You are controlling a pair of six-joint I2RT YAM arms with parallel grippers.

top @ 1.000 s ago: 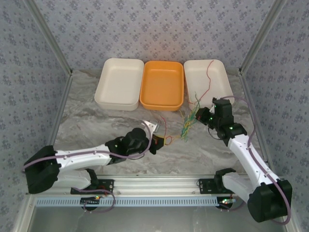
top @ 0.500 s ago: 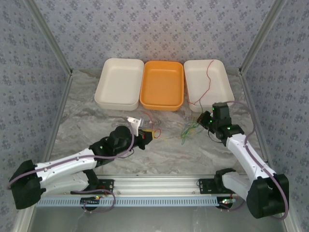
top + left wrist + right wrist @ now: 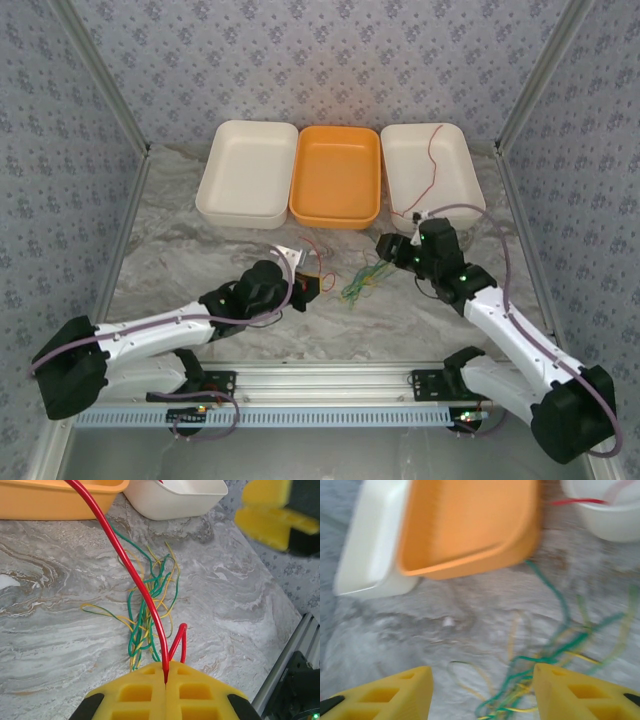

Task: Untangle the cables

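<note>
left gripper (image 3: pixel 165 679) on red cable (image 3: pixel 131 571)

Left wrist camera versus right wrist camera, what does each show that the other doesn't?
Left wrist view: the left gripper, shut on a thin red cable running to the upper left. Right wrist view: the left-hand white plastic tray, and the right gripper, open with nothing between its fingers. Both: the orange plastic tray, the right-hand white plastic tray and the tangle of thin green and yellow cables. The blurred yellow shape at the left wrist view's upper right may be the right gripper too.
</note>
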